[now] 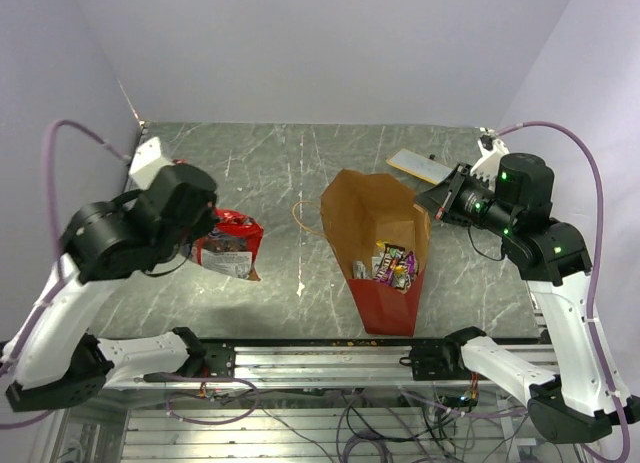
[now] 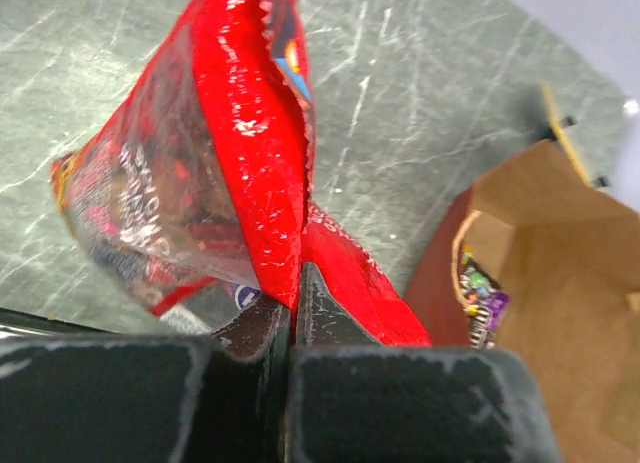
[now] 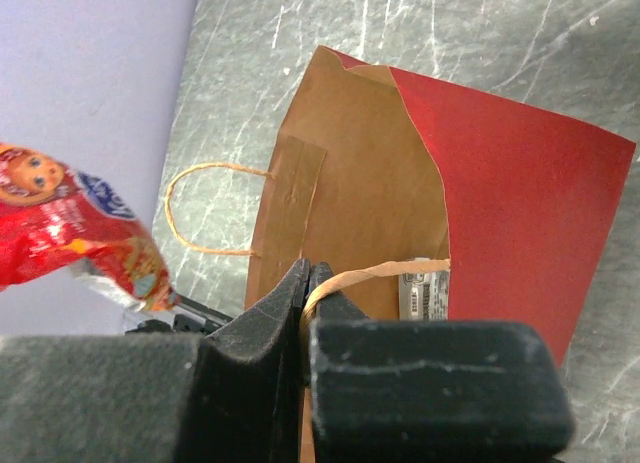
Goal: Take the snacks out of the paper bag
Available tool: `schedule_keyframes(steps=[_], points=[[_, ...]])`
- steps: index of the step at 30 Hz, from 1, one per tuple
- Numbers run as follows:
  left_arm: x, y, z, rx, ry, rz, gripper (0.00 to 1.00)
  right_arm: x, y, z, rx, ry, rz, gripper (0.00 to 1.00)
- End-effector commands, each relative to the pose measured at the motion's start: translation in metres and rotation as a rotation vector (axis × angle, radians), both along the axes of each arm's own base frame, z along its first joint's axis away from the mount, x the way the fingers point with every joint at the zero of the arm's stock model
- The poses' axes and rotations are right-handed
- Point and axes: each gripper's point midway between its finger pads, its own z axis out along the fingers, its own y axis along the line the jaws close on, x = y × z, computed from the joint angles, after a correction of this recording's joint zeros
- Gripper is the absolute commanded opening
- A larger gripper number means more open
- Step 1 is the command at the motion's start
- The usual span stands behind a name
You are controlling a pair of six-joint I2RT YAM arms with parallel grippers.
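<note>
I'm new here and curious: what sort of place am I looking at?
Probably a robotics lab test cell, not a home or shop: a left arm and right arm bolted to an aluminium rail, loose cables beneath, and plain walls boxing in the table.

Flat white-and-tan board (image 1: pixel 420 166) on scratched grey-green table (image 1: pixel 270 173).

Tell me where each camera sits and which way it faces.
Top external: above and behind, looking down on the table; both arms show.
Left wrist: looks along the left gripper, shut on the red chip bag.
Right wrist: looks along the right gripper, shut on a handle of the paper bag.
Shared: all three show the paper bag.
</note>
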Motion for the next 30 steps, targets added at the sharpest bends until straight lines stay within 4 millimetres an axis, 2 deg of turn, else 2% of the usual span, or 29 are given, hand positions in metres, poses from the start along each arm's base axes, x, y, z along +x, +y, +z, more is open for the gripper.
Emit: schedule_keyframes(steps=[1, 6, 11, 16, 21, 26, 30], points=[[0.026, -0.009, -0.002, 0.037, -0.037, 0.07, 0.07, 0.0, 0.0, 0.014, -0.003, -0.066, 0.017, 0.0], [0.056, -0.026, -0.033, 0.066, 0.04, 0.069, 0.07, 0.0, -0.002, 0.012, -0.024, -0.067, 0.019, 0.0], [0.09, -0.018, -0.065, 0.047, 0.155, 0.107, 0.07, 0.0, -0.004, 0.012, -0.053, -0.067, 0.024, 0.0], [0.116, 0.012, -0.087, 0.073, 0.239, 0.239, 0.07, 0.003, -0.008, 0.014, -0.104, -0.072, 0.028, 0.0], [0.119, 0.057, -0.121, 0.071, 0.374, 0.44, 0.07, 0.005, -0.012, 0.013, -0.119, -0.086, 0.013, 0.0], [0.133, 0.084, -0.147, 0.047, 0.401, 0.527, 0.07, 0.005, -0.011, 0.008, -0.111, -0.07, 0.007, 0.0], [0.157, 0.103, -0.17, 0.057, 0.413, 0.587, 0.07, 0.004, -0.009, 0.003, -0.106, -0.06, 0.019, 0.0]])
